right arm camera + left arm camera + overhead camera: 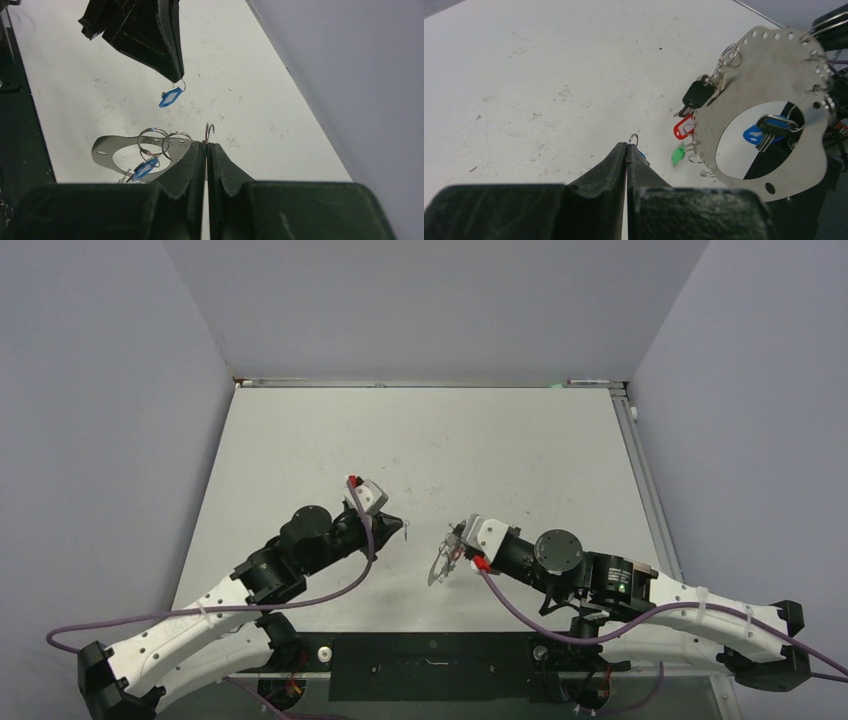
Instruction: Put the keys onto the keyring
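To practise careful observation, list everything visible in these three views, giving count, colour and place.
table: one, white, beneath everything
walls: grey, around three sides of the table
keyring: one, a silvery plate with a perforated rim, held by the right arm
keys: four, tagged black, red, green and blue, hanging from the keyring
blue tag: one, on a small ring, pinched by the left arm, apart from the keyring
left end effector: one, black, shut
right end effector: one, black, shut
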